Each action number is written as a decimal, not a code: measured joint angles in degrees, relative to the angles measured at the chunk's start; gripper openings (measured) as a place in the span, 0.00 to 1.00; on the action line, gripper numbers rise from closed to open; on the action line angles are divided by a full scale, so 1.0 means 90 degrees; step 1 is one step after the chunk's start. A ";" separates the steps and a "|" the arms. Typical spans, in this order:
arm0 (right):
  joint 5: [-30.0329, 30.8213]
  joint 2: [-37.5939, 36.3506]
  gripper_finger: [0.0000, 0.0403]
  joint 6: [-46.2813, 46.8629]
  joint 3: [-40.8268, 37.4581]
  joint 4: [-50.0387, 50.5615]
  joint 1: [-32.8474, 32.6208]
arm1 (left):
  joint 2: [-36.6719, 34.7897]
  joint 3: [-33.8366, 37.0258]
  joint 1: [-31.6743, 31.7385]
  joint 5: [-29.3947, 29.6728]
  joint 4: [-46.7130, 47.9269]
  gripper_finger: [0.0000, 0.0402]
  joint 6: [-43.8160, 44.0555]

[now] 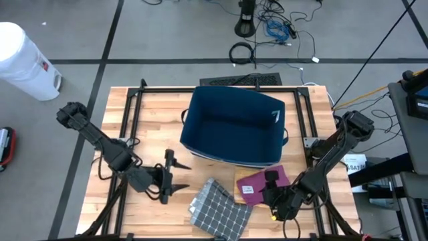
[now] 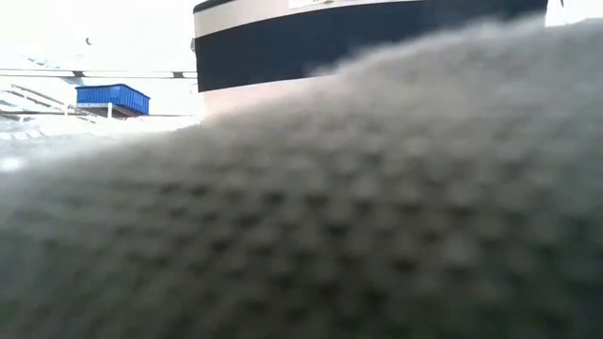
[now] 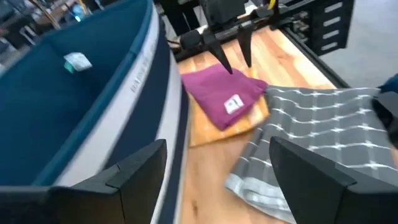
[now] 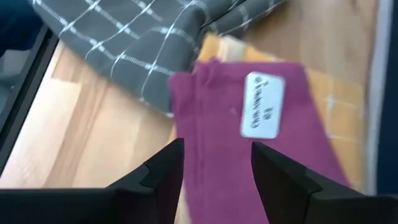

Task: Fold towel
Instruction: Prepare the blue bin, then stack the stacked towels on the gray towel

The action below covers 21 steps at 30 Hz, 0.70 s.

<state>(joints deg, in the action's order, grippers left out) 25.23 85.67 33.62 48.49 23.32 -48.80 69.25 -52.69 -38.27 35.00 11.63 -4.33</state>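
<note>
Grey towel (image 1: 218, 209) before blue bin (image 1: 234, 124)

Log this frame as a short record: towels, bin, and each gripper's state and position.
grey checked towel: folded, front of table
purple towel: folded, lying on an orange cloth
blue bin: behind both towels
left gripper: open, holding nothing, left of grey checked towel
right gripper: open, above purple towel

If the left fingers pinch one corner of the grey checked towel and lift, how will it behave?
The grey checked towel will probably droop and unfold: it lies rumpled in soft folds. It looks light, so it should drag easily across the wooden table. It may tug the purple cloth beside it.
</note>
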 joint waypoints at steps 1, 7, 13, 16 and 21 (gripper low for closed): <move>-0.0020 0.0074 0.43 0.0046 0.0000 -0.0022 -0.0036 | 0.0000 0.0000 -0.0067 0.0007 0.0061 0.73 0.0143; -0.0004 0.0490 0.50 0.0141 0.0000 -0.0265 -0.0242 | 0.0097 0.0002 -0.0309 0.0032 0.0224 0.73 0.0713; 0.0017 0.1111 0.62 0.0124 0.0005 -0.0408 -0.0246 | 0.0401 0.0002 -0.0270 0.0032 0.0227 0.72 0.0877; 0.0030 0.1388 0.67 0.0116 0.0005 -0.0399 -0.0184 | 0.0582 0.0002 -0.0190 -0.0011 0.0227 0.72 0.0946; 0.0137 0.1678 0.71 0.0197 0.0036 -0.0488 -0.0124 | 0.0900 0.0002 -0.0050 -0.0339 0.0224 0.72 0.1149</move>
<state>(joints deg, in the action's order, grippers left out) 26.47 100.77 35.40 48.82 18.93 -49.91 77.35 -52.66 -38.73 31.95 13.65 6.00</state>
